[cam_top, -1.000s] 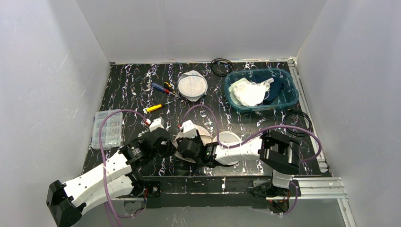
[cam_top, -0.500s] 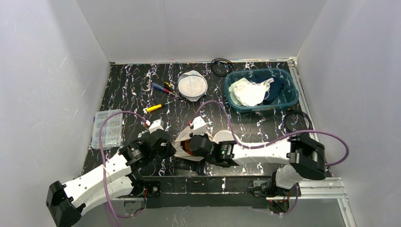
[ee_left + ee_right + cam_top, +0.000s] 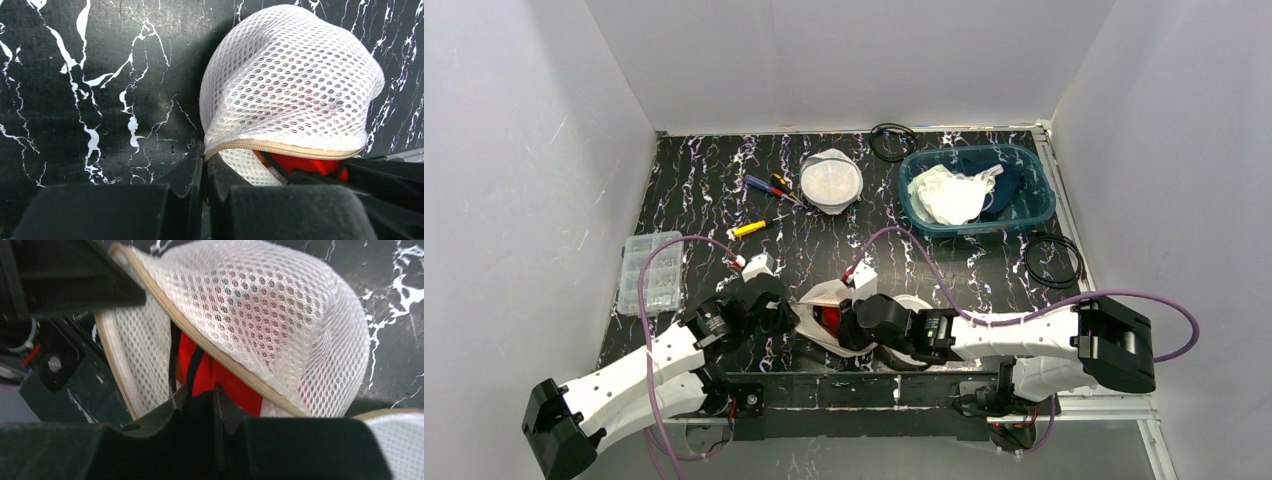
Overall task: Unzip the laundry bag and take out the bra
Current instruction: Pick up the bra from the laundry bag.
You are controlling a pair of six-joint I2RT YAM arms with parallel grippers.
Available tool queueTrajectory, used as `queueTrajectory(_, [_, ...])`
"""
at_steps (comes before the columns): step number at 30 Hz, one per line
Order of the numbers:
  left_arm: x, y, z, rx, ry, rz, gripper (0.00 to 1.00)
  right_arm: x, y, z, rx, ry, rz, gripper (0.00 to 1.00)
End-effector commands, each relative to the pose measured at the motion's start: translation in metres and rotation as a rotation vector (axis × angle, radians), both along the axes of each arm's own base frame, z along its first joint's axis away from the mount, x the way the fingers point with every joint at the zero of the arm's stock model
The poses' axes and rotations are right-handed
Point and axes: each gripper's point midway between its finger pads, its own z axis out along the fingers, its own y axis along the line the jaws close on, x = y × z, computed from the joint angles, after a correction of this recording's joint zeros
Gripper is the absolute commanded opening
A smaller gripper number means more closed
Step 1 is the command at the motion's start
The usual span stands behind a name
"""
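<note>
Across my black, white-veined tabletop [image 3: 704, 190] I see a teal plastic tub [image 3: 976, 229] of white and dark cloth at far right. Two screwdrivers [image 3: 769, 185] lie near a small yellow tool [image 3: 749, 228], and a clear compartment box [image 3: 649, 272] sits at left.

Red bra [image 3: 829, 319] inside open white laundry bag [image 3: 816, 296] at table's [image 3: 714, 200] near edge

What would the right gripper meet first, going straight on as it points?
Most likely the red bra, in the open mouth of the mesh laundry bag, just ahead of the right gripper.

R hand [image 3: 198, 392] now on bra [image 3: 232, 386]
</note>
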Motion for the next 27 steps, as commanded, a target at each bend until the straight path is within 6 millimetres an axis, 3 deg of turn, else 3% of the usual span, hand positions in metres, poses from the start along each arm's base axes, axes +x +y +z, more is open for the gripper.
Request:
queueTrajectory(1, [0.000,-0.002,-0.004,-0.004,0.009,-0.004,0.00,-0.013,0.009,0.003,0.079,0.057,0.051,0.36])
queueTrajectory(4, [0.001,-0.007,-0.002,-0.018,0.012,-0.014,0.00,-0.014,0.011,0.002,0.075,0.063,0.055,0.50])
queueTrajectory(13, [0.001,-0.010,0.001,-0.026,0.014,-0.021,0.00,-0.005,0.021,0.017,0.060,0.011,0.047,0.70])
queueTrajectory(19, [0.001,-0.011,0.000,-0.025,0.023,-0.024,0.00,0.003,0.027,0.013,-0.075,-0.058,0.068,0.67])
queueTrajectory(27, [-0.001,-0.010,-0.002,-0.026,0.029,-0.021,0.00,0.003,0.020,-0.013,-0.221,-0.058,0.080,0.60])
